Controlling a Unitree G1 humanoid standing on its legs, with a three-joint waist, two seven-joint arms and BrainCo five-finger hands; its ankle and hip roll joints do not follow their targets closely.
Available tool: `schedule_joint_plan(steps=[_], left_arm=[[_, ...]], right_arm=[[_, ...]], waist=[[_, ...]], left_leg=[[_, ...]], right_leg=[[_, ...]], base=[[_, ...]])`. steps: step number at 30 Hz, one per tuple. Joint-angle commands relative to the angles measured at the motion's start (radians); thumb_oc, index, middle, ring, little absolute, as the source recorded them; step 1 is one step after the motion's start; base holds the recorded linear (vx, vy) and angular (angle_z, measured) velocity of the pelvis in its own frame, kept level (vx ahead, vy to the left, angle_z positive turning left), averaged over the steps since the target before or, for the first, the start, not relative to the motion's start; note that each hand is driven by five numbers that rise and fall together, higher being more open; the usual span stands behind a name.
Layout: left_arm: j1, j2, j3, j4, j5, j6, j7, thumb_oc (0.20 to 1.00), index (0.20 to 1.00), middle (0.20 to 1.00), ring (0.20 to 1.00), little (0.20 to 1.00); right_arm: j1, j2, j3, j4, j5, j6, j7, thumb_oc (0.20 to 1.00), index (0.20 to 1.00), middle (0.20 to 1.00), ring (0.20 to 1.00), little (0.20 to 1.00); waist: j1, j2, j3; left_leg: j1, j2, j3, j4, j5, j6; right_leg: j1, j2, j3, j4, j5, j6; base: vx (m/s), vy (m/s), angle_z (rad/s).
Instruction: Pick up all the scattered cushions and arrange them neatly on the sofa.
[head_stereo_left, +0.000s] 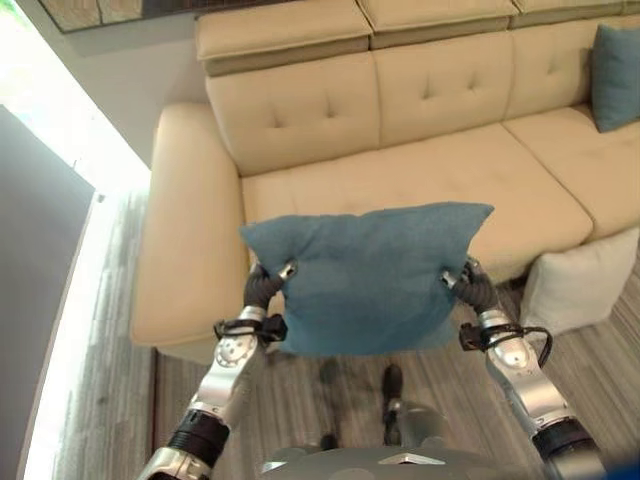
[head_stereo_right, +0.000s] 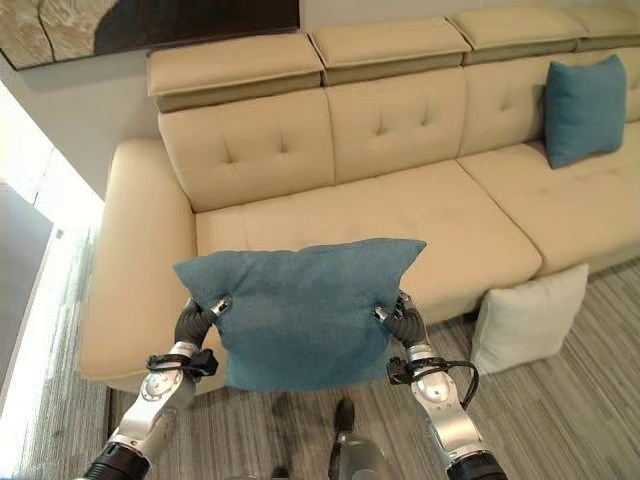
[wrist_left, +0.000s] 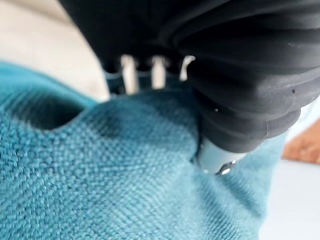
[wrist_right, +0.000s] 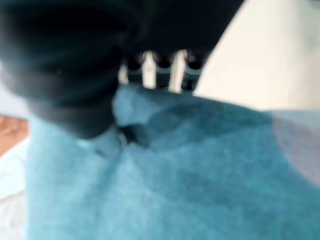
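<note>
cushion (head_stereo_right: 300, 310) held before sofa (head_stereo_right: 400, 210)

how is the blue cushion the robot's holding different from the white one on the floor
The blue cushion is teal and lifted in the air before the sofa, pinched between the left hand and right hand; the white cushion is off-white, untouched, standing on the floor and leaning against the sofa's front. The blue one looks wider. Both are square fabric cushions, not yet on the seat.

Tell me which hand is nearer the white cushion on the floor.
Right. The right hand grips the held blue cushion's edge on the side toward the white cushion; the left hand grips the far edge.
</note>
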Motion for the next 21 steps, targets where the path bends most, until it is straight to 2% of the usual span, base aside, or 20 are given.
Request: schedule_joint_plan(steps=[1,3,4,5,6,7,8,9,12,14,17,18,19,21], left_arm=[[-0.093,-0.005,-0.058,-0.12,-0.01,-0.073,-0.071,0.2,0.2,0.2,0.2,0.2],[-0.09,-0.009,-0.057,-0.118,-0.015,-0.068,-0.062,0.2,0.2,0.2,0.2,0.2],[-0.096,-0.011,-0.06,-0.112,-0.012,-0.067,-0.055,0.2,0.2,0.2,0.2,0.2],[-0.105,-0.011,-0.063,-0.107,-0.008,-0.066,-0.052,0.2,0.2,0.2,0.2,0.2],[-0.107,-0.014,-0.062,-0.105,-0.002,-0.065,-0.048,0.2,0.2,0.2,0.2,0.2],[-0.107,-0.014,-0.062,-0.105,-0.002,-0.065,-0.048,0.2,0.2,0.2,0.2,0.2],[-0.108,-0.017,-0.061,-0.103,0.0,-0.063,-0.046,0.2,0.2,0.2,0.2,0.2],[-0.11,-0.019,-0.063,-0.104,0.002,-0.064,-0.045,0.2,0.2,0.2,0.2,0.2],[-0.103,-0.017,-0.06,-0.109,-0.003,-0.063,-0.051,0.2,0.2,0.2,0.2,0.2],[-0.089,-0.009,-0.057,-0.124,-0.004,-0.064,-0.057,0.2,0.2,0.2,0.2,0.2],[-0.091,-0.001,-0.054,-0.138,-0.003,-0.059,-0.054,0.2,0.2,0.2,0.2,0.2],[-0.091,-0.001,-0.054,-0.138,-0.003,-0.059,-0.054,0.2,0.2,0.2,0.2,0.2],[-0.1,0.008,-0.051,-0.145,0.0,-0.063,-0.05,0.2,0.2,0.2,0.2,0.2],[-0.101,0.018,-0.052,-0.156,0.002,-0.064,-0.05,0.2,0.2,0.2,0.2,0.2]], right_arm=[[-0.068,-0.007,-0.026,-0.13,0.01,-0.111,-0.002,0.2,0.2,0.2,0.2,0.2],[-0.064,-0.008,-0.029,-0.135,0.012,-0.107,-0.005,0.2,0.2,0.2,0.2,0.2],[-0.07,-0.008,-0.026,-0.132,0.017,-0.108,-0.007,0.2,0.2,0.2,0.2,0.2],[-0.077,-0.012,-0.031,-0.128,0.023,-0.109,-0.01,0.2,0.2,0.2,0.2,0.2],[-0.081,-0.011,-0.035,-0.125,0.02,-0.109,-0.016,0.2,0.2,0.2,0.2,0.2],[-0.081,-0.011,-0.035,-0.125,0.02,-0.109,-0.016,0.2,0.2,0.2,0.2,0.2],[-0.079,-0.01,-0.038,-0.123,0.018,-0.108,-0.02,0.2,0.2,0.2,0.2,0.2],[-0.081,-0.008,-0.037,-0.121,0.016,-0.108,-0.025,0.2,0.2,0.2,0.2,0.2],[-0.077,0.002,-0.042,-0.119,0.024,-0.107,-0.022,0.2,0.2,0.2,0.2,0.2],[-0.078,0.018,-0.04,-0.107,0.021,-0.102,-0.021,0.2,0.2,0.2,0.2,0.2],[-0.087,0.029,-0.038,-0.115,0.016,-0.099,-0.016,0.2,0.2,0.2,0.2,0.2],[-0.087,0.029,-0.038,-0.115,0.016,-0.099,-0.016,0.2,0.2,0.2,0.2,0.2],[-0.104,0.035,-0.034,-0.116,0.009,-0.099,-0.019,0.2,0.2,0.2,0.2,0.2],[-0.103,0.037,-0.035,-0.119,0.012,-0.1,-0.016,0.2,0.2,0.2,0.2,0.2]], waist=[[-0.029,-0.025,-0.036],[-0.032,-0.027,-0.036],[-0.028,-0.032,-0.033],[-0.03,-0.036,-0.039],[-0.022,-0.031,-0.037],[-0.022,-0.032,-0.038],[-0.019,-0.026,-0.036],[-0.015,-0.025,-0.032],[-0.01,-0.027,-0.038],[-0.002,-0.025,-0.053],[0.008,-0.025,-0.054],[0.009,-0.026,-0.053],[0.015,-0.02,-0.044],[0.014,-0.018,-0.04]], left_leg=[[-0.147,0.051,-0.006,0.198,0.109,-0.057],[-0.16,0.064,0.009,0.181,0.1,-0.049],[-0.18,0.055,0.009,0.155,0.09,-0.044],[-0.203,0.059,0.032,0.062,0.074,-0.029],[-0.229,0.058,0.056,-0.015,0.124,-0.03],[-0.227,0.057,0.057,-0.019,0.126,-0.03],[-0.257,0.066,0.088,-0.069,0.185,-0.038],[-0.275,0.067,0.105,-0.078,0.211,-0.042],[-0.263,0.059,0.115,-0.082,0.195,-0.033],[-0.232,0.038,0.092,-0.093,0.174,-0.015],[-0.202,0.021,0.108,-0.082,0.13,0.019],[-0.202,0.02,0.109,-0.081,0.129,0.02],[-0.188,0.012,0.124,-0.063,0.098,0.043],[-0.18,0.007,0.129,-0.056,0.083,0.054]], right_leg=[[0.098,-0.011,-0.041,0.025,-0.087,0.081],[0.123,-0.004,-0.05,0.014,-0.108,0.077],[0.128,-0.006,-0.052,0.011,-0.112,0.079],[0.138,-0.008,-0.057,0.0,-0.121,0.087],[0.153,-0.002,-0.065,0.003,-0.136,0.089],[0.152,-0.003,-0.065,0.004,-0.137,0.089],[0.168,0.008,-0.065,0.004,-0.153,0.087],[0.177,0.011,-0.066,0.008,-0.162,0.085],[0.186,0.008,-0.061,0.022,-0.179,0.088],[0.203,-0.014,-0.054,0.051,-0.196,0.101],[0.181,-0.064,-0.048,0.165,-0.209,0.127],[0.179,-0.066,-0.046,0.169,-0.211,0.128],[0.133,-0.105,-0.05,0.267,-0.189,0.149],[0.115,-0.114,-0.037,0.315,-0.177,0.154]], base=[[0.11,-0.155,0.54],[0.11,-0.103,0.46],[0.17,-0.041,0.28],[0.25,0.007,0.24],[0.22,0.025,0.24],[0.23,0.053,0.01],[0.17,0.048,0.03],[0.22,0.074,0.09],[0.19,0.1,-0.03],[0.27,0.186,-0.2],[0.17,0.177,-0.22],[0.11,0.195,-0.14],[0.06,0.134,-0.09],[0.12,0.16,-0.15]])
